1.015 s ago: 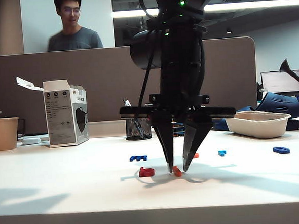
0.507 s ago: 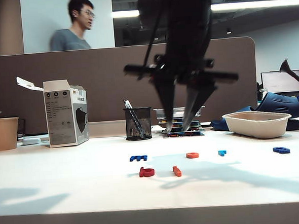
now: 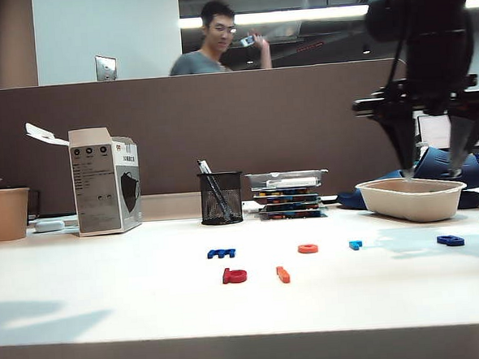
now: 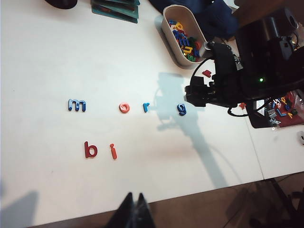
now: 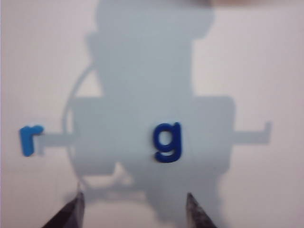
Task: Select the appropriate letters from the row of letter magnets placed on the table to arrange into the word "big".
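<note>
On the table [image 3: 134,316] a red "b" [image 3: 235,276] and a thin orange-red "i [image 3: 283,274]" lie side by side in front of the row. They show as "b" [image 4: 90,149] and "i [image 4: 113,151]" in the left wrist view. The dark blue "g" [image 3: 451,240] lies at the row's right end. My right gripper [image 3: 431,168] hangs open high above the "g" [image 5: 167,141], which lies ahead of the right gripper [image 5: 134,195], with nothing held. My left gripper [image 4: 133,197] is shut and empty over the table's near edge.
The row also holds a dark blue "m" [image 4: 76,105], an orange ring [image 4: 124,108] and a light blue "r" [image 4: 146,107]. A white bowl [image 3: 411,199] of spare letters stands right behind the "g". Paper cup [image 3: 7,213], carton [image 3: 105,181] and pen holder [image 3: 221,198] line the back.
My right gripper let go of the orange-red "i" beside the "b", rose, swung right to above the "g" and opened partway. The left gripper's view has no earlier frame.
</note>
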Robot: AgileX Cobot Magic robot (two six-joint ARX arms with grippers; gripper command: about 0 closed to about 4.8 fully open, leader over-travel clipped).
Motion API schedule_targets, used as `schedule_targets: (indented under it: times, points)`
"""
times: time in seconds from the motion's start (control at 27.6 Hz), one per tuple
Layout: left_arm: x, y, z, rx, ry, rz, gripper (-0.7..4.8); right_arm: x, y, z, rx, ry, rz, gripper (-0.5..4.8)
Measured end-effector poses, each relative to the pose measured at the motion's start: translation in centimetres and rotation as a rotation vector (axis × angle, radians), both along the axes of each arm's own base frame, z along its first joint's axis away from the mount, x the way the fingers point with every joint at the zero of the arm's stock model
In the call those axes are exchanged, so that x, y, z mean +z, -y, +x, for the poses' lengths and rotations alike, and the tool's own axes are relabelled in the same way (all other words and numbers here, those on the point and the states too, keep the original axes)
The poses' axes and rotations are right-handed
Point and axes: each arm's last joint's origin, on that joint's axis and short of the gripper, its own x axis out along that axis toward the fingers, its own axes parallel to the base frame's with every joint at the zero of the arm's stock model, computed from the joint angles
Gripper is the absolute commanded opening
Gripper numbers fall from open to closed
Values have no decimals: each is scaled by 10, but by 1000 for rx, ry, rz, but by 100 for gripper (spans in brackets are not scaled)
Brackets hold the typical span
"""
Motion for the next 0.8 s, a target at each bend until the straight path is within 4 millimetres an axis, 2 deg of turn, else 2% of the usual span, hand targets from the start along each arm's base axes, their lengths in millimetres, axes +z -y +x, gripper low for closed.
schedule_targets:
  times: [0.07,0.18,0.62,0.8]
  points:
    - [0,0,0,0,0,0,-4,-1,8,2,0,-5,6,266]
    - [0,0,0,0,0,0,-4,-13,18,9,0,-47,35,267]
    - [0,0,0,0,0,0,-4,-57,17,26,21,-149,42,266]
    - [0,0,0,0,0,0,-4,-70,26,32,11,-172,38,263]
